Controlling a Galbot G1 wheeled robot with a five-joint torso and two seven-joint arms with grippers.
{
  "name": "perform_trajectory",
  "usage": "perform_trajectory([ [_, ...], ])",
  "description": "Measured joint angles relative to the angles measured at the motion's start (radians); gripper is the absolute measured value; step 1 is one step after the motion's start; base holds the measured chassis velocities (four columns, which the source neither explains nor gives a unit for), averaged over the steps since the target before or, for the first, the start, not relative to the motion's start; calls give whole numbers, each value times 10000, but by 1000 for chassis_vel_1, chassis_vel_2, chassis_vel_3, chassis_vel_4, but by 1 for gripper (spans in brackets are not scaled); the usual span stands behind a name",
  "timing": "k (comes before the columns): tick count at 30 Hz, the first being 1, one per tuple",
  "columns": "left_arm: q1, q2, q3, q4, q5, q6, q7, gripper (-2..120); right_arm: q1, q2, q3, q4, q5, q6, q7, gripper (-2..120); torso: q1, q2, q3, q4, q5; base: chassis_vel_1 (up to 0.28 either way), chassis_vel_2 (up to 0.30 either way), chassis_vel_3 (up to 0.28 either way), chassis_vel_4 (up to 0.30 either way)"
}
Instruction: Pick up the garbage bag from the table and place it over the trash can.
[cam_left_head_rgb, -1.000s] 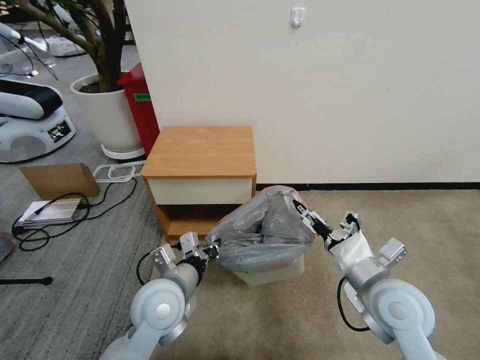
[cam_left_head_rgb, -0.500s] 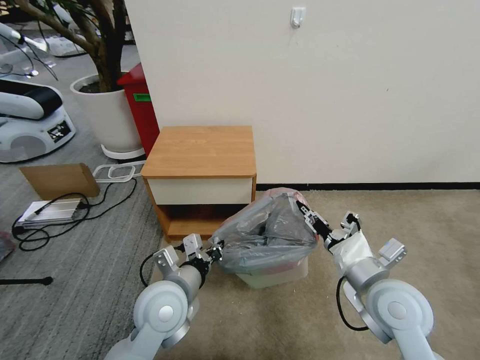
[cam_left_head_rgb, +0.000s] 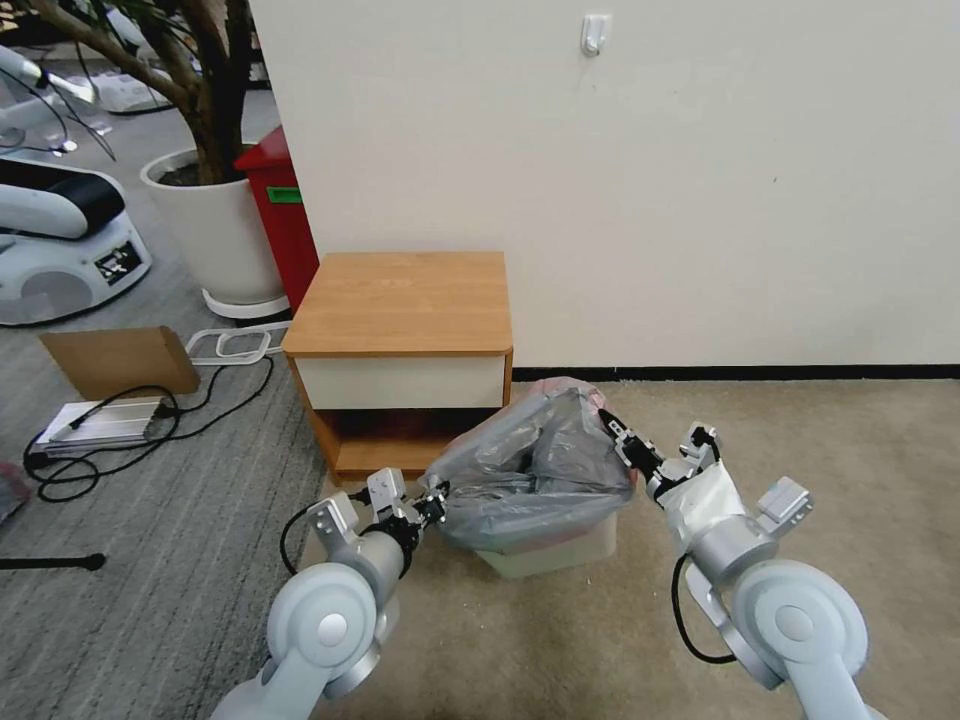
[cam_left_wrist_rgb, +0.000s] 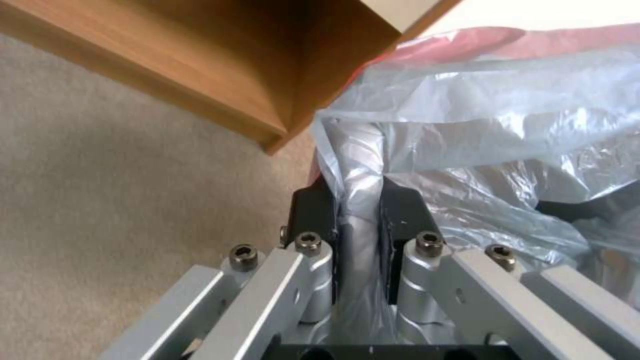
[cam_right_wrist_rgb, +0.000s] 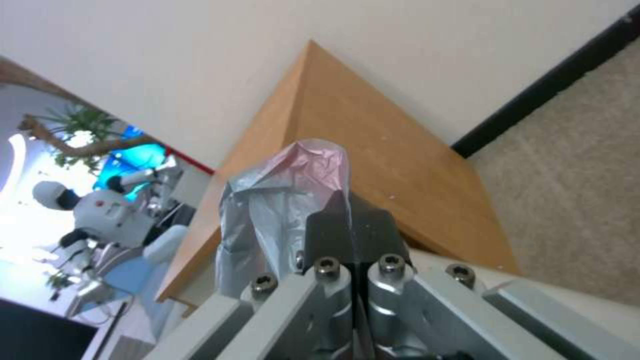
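Note:
The grey garbage bag (cam_left_head_rgb: 530, 465) with its pinkish rim is stretched open above the beige trash can (cam_left_head_rgb: 552, 553), which stands on the carpet in front of the table (cam_left_head_rgb: 400, 300). My left gripper (cam_left_head_rgb: 436, 497) is shut on the bag's near-left edge. In the left wrist view the film (cam_left_wrist_rgb: 467, 130) is bunched between the black fingers (cam_left_wrist_rgb: 313, 210) of that gripper (cam_left_wrist_rgb: 357, 200). My right gripper (cam_left_head_rgb: 612, 427) holds the bag's far-right edge higher up. In the right wrist view this gripper (cam_right_wrist_rgb: 348, 202) has its fingers pressed together on the film (cam_right_wrist_rgb: 273, 200). The bag hides most of the can.
The nightstand's lower shelf corner (cam_left_wrist_rgb: 273, 135) is just beside the left gripper. The wall runs close behind. A red bin (cam_left_head_rgb: 280, 215) and a white plant pot (cam_left_head_rgb: 215, 235) stand at the back left. Cables and a metal box (cam_left_head_rgb: 105, 422) lie on the left floor; open carpet is to the right.
The bag has sunk slightly over the can and shifted a little right. The left gripper edged right and forward; the right gripper's fingers have closed on the rim.

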Motion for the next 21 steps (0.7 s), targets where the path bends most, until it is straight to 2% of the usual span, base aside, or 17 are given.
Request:
perform_trajectory([
  [9,133,0,-306,-93,-254,51,197,9,-100,-155,146,-185,-33,-240,1076,0,-1,0,0,-1,0,0,0,0,0],
  [14,139,-23,-562,-187,-850,37,200,9,-440,-175,307,-172,-65,-367,1101,0,0,0,0,-1,1,0,0,0,0],
  [21,190,-67,-978,-338,-2244,43,201,9,-458,-21,205,-419,-332,-279,770,0,-1,0,0,-1,-1,0,0,0,0],
])
